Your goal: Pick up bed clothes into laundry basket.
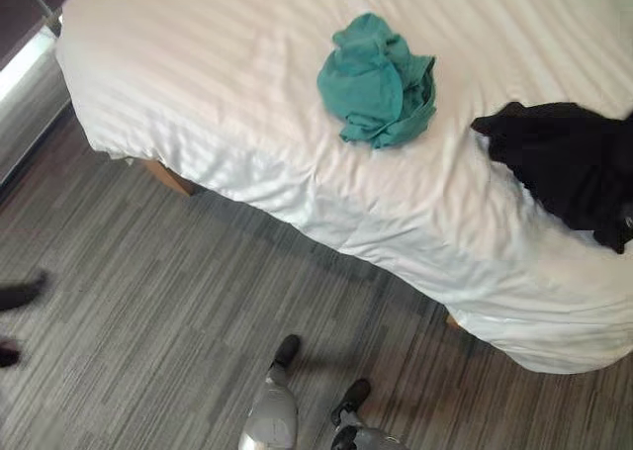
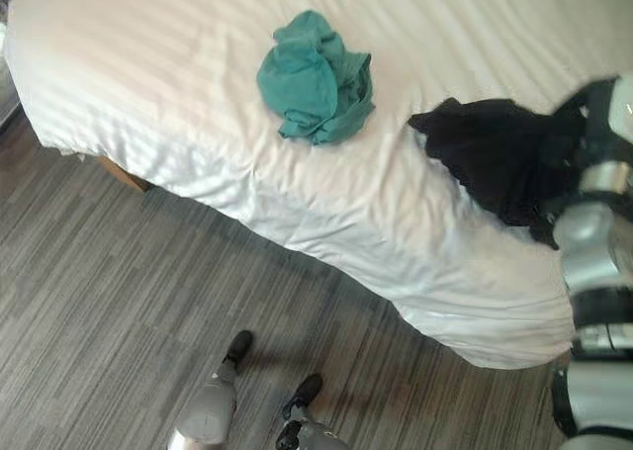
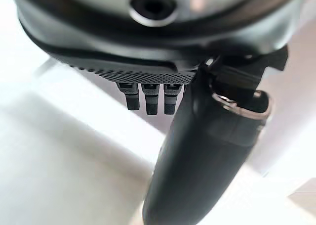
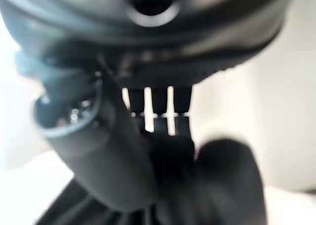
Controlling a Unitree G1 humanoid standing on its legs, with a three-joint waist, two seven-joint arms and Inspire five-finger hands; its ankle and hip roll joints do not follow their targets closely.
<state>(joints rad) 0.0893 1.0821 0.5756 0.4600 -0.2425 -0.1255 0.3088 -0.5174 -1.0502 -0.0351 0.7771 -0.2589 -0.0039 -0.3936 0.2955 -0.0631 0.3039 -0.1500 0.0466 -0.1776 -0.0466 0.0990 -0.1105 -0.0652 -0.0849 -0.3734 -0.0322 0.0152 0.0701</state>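
A wide bed (image 1: 247, 94) with a white striped cover fills most of the room from where the robot stands, its near edge hanging down toward grey wood-grain flooring (image 1: 148, 351). A crumpled teal garment (image 1: 376, 81) sits alone on the cover, well apart from either hand. Further along, close to the bed's edge, a black garment (image 2: 490, 158) hangs bunched from the right hand.

The right hand (image 4: 163, 151) is raised above the bed, holding that black garment. In its own wrist view the fingers (image 4: 157, 109) reach straight ahead and their tips disappear into dark cloth, with the thumb (image 4: 106, 156) alongside, also against the cloth (black on black, but the fingers have closed on it). From above, the silver-grey forearm comes in over the far end of the garment and hides the hand itself.

The left hand (image 3: 148, 81) hangs free, fingers (image 3: 150, 99) relaxed and pointing out over a pale surface, thumb (image 3: 202, 160) beside them, holding nothing.

At the edge of the floor my own dark feet (image 1: 20, 297) show.
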